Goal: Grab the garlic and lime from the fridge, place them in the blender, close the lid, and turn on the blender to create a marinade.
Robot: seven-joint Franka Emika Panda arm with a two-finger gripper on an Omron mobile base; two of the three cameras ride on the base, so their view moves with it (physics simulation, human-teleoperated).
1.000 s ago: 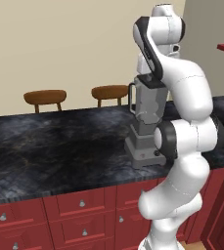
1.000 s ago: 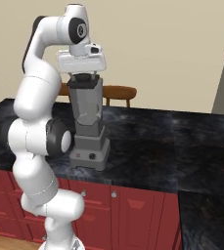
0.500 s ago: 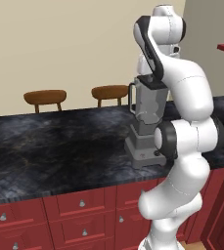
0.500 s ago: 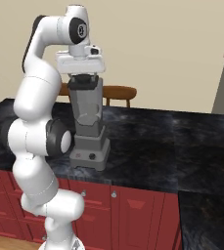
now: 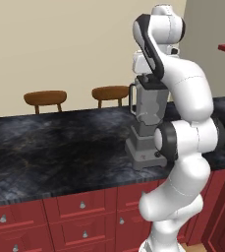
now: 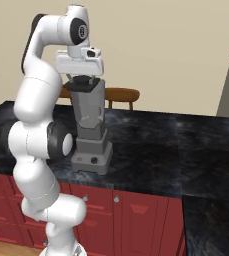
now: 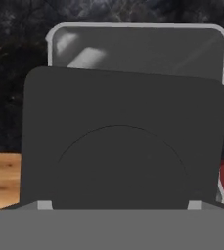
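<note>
Lid going onto the blender, gripper and lid shifting a little to the left over the last second.

Running left to right in the right base view: the white arm is rising at the left, the gripper [image 6: 84, 80] is hanging straight above the blender [image 6: 90, 127] on the black counter [image 6: 176, 145], and the jaws are holding the lid [image 7: 123, 146], which is sitting at the jar's top. In the hand view the lid is lying slightly offset from the jar rim. The blender is staying put while the hand is moving the lid, and seating looks nearly finished; pressing the red button would come next.
</note>
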